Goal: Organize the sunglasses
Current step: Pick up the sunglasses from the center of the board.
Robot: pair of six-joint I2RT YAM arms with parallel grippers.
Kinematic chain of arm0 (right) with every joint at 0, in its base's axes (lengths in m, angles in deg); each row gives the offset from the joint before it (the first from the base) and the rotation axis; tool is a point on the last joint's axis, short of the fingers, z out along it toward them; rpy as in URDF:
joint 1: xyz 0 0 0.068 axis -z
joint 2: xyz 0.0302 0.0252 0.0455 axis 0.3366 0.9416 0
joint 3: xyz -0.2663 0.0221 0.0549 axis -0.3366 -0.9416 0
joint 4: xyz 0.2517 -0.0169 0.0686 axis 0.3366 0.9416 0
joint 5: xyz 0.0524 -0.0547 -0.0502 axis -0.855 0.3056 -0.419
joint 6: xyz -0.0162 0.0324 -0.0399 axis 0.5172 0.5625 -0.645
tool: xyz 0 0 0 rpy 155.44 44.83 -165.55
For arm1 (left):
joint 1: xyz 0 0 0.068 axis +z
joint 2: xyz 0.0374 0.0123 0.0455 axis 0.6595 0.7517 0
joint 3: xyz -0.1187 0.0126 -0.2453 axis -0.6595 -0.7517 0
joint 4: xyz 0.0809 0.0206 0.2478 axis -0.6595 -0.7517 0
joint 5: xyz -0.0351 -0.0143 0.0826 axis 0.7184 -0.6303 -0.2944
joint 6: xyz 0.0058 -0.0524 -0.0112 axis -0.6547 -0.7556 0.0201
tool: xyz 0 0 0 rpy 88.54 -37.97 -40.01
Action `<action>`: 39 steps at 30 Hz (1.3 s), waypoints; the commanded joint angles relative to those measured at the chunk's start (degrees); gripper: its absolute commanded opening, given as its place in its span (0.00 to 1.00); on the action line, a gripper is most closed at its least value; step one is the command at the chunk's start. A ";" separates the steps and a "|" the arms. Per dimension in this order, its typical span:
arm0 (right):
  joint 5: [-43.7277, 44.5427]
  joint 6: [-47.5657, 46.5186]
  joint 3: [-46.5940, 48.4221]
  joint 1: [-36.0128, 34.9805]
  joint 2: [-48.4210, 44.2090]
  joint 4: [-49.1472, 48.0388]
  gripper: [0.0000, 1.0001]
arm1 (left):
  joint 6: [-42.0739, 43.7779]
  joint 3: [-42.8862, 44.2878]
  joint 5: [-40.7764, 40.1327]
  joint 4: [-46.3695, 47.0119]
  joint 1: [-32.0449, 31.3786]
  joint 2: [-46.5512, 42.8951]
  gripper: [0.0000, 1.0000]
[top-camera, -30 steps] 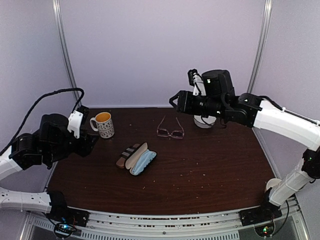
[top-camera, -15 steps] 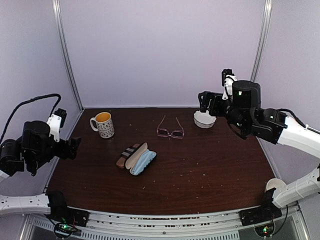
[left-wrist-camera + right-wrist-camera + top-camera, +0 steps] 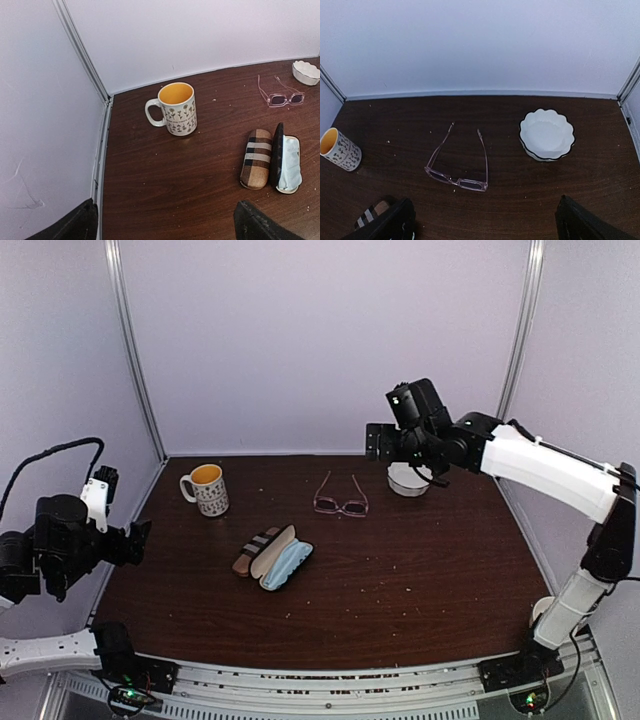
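The pink-framed sunglasses (image 3: 341, 507) lie unfolded on the brown table (image 3: 420, 580), arms pointing to the back wall. They also show in the left wrist view (image 3: 278, 100) and the right wrist view (image 3: 454, 183). My right gripper (image 3: 385, 447) hovers high behind and right of them, open, with nothing between its fingers (image 3: 485, 222). My left gripper (image 3: 138, 537) hangs open and empty at the table's left edge (image 3: 162, 225), far from the sunglasses.
A tan striped case (image 3: 254, 551) lies shut beside an open black case (image 3: 287, 565) with pale blue lining, mid-table. A flowered mug (image 3: 207, 489) stands back left. A white scalloped bowl (image 3: 407, 480) sits back right, under the right arm.
Both grippers have opened wide. The left arm has pulled back to the left edge. The right arm swung out right, then back towards the bowl.
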 commanded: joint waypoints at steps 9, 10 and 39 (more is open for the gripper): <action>-15.24 12.92 20.14 6.60 25.38 20.77 1.00 | 2.20 -0.51 2.28 3.62 -0.12 0.84 0.98; -16.23 13.89 21.12 7.15 26.78 20.80 0.99 | 2.34 -0.60 2.37 3.78 -0.12 0.57 0.98; -30.44 27.80 28.98 12.96 45.09 11.56 0.80 | 4.55 -1.67 5.60 5.76 2.92 -2.45 0.98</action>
